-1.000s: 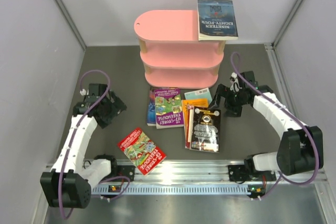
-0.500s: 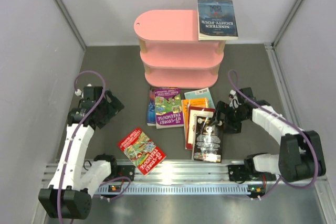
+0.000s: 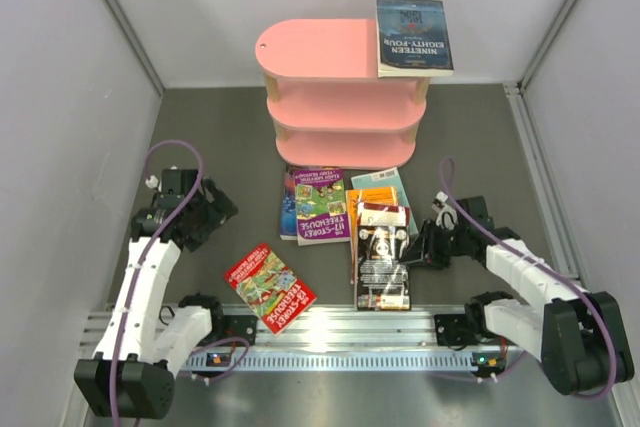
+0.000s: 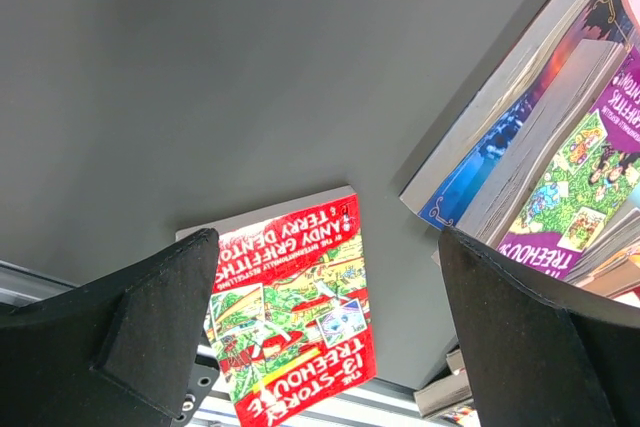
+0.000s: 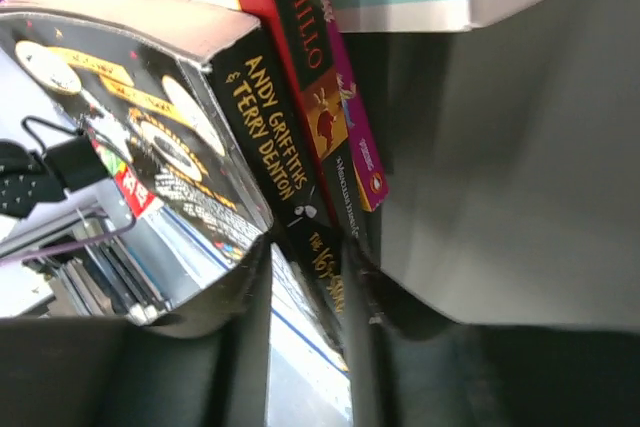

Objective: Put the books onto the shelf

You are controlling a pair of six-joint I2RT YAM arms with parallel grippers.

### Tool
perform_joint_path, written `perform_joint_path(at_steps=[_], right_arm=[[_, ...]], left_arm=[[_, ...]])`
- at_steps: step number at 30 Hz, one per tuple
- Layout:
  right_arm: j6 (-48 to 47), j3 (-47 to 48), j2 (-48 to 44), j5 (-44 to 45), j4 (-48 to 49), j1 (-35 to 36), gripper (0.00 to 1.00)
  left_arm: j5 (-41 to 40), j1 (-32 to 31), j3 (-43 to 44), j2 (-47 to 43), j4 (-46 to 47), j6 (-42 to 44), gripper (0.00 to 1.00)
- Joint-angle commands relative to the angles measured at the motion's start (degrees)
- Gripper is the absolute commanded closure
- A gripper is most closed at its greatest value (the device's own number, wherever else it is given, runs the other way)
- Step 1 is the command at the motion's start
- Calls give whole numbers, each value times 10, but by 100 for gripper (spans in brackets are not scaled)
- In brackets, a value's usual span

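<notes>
Books: where are they right now, and is that grab going to hold? — dan

Only Nineteen Eighty-Four is on the shelf, flat on the top board and hanging off its right end. Everything else is down on the counter. There's a pile mid-counter just in front of the shelf, plus a red book on its own toward the near edge, left of centre. The right claw looks pinched narrow on the spine edge of the black book, which lies on top of the pile's right half. — kez

What's the worry then? — dan

It's a skinny bite on a floppy paperback. My guess is it droops on the lift, or the cover peels open and the thing slides out. The maroon book is touching it, so it may get dragged along too. And the overhanging one up top could get knocked off if the arm swings in carelessly. — kez

Arm poses? — dan

Right arm is folded low, forearm almost along the counter, reaching in from the right side. Left arm is up with a bent elbow over the left side of the counter. The left claw is spread wide, holding nothing, with the red book below it in the wrist view. — kez
</notes>
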Motion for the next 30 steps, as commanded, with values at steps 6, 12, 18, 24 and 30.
perform_joint_path(at_steps=[6,12,18,24,30], right_arm=[[7,-7,-15,-1,79,7,22],[14,-29,-4,-2,104,10,1],[32,-48,-11,-12,128,26,38],[18,-32,-37,-23,59,41,97],[7,115,-114,14,-138,42,100]], left_arm=[[9,-2,10,-10,0,13,4],[14,-2,5,-14,0,11,4],[13,-2,5,-20,-8,10,4],[16,-2,-9,-34,-9,0,4],[55,-3,27,-20,7,0,4]])
